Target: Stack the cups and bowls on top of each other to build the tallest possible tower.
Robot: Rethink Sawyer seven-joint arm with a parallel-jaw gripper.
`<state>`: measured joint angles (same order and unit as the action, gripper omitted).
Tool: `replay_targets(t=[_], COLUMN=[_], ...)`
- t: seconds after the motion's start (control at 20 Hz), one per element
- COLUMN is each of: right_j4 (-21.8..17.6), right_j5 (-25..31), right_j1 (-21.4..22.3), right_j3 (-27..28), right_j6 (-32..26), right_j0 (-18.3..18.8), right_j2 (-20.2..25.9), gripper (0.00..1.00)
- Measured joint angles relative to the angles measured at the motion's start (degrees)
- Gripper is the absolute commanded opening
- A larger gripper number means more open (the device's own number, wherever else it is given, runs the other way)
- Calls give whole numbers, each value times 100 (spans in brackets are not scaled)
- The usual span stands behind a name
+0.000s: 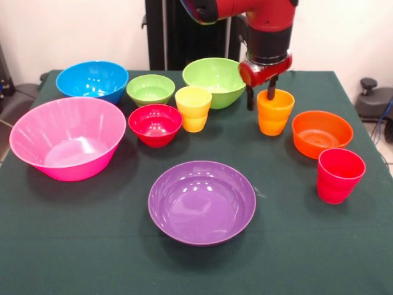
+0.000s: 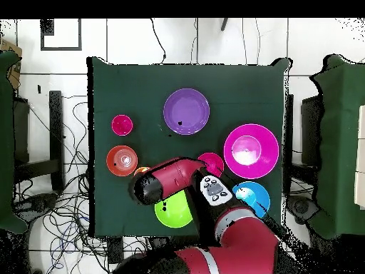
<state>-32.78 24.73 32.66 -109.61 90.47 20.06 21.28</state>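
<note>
Front view: claw spread, fingers straddling rim of orange cup, one inside.

Three cups and seven bowls stand on one table

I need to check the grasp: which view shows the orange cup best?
The front view: the orange cup stands upright and whole, with the gripper straddling its rim, one finger inside. Overhead, the arm covers it, leaving only an orange sliver at.
</note>
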Motion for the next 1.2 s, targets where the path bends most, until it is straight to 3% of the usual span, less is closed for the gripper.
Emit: replay_targets(t=[0.25, 0.8, 1.2], right_j4=[1, 27, 555], right_j5=[-87, -170, -170], right_j1=[-301, -389, -72], right_j3=[8, 5, -45], right_j6=[1, 140, 214], right_j0=[-137, -346, -237], right_j2=[-207, -488, -492], gripper=[100, 100, 100])
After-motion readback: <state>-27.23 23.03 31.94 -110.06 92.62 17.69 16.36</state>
